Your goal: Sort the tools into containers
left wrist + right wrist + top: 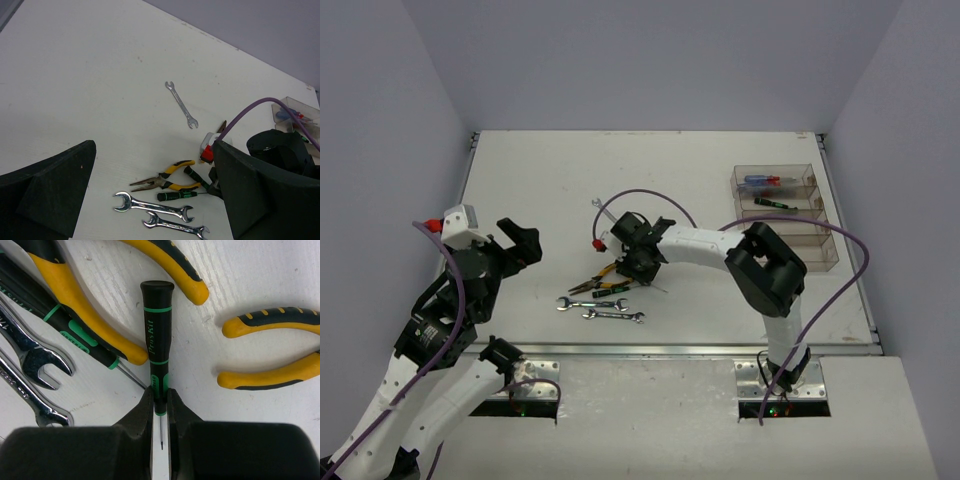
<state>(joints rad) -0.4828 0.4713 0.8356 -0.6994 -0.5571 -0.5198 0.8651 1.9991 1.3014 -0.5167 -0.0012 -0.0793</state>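
My right gripper (160, 392) is shut on a thin black and green screwdriver (157, 325), pinching the lower end of its handle; the screwdriver lies on the table among the tools. A second black and green screwdriver (60, 315), yellow-handled pliers (80, 300), another pair of pliers (270, 350) and two silver wrenches (35, 360) lie around it. In the top view the right gripper (638, 265) is low over this pile. My left gripper (520, 245) hangs open and holds nothing, to the left of the pile. The containers (820, 190) stand at the far right.
A lone silver wrench (603, 210) lies beyond the pile, also in the left wrist view as the wrench (181, 105). The farthest bin holds a blue and red screwdriver (765, 182), the one beside it a black and green screwdriver (775, 203). A purple cable (650, 195) arcs over the right arm.
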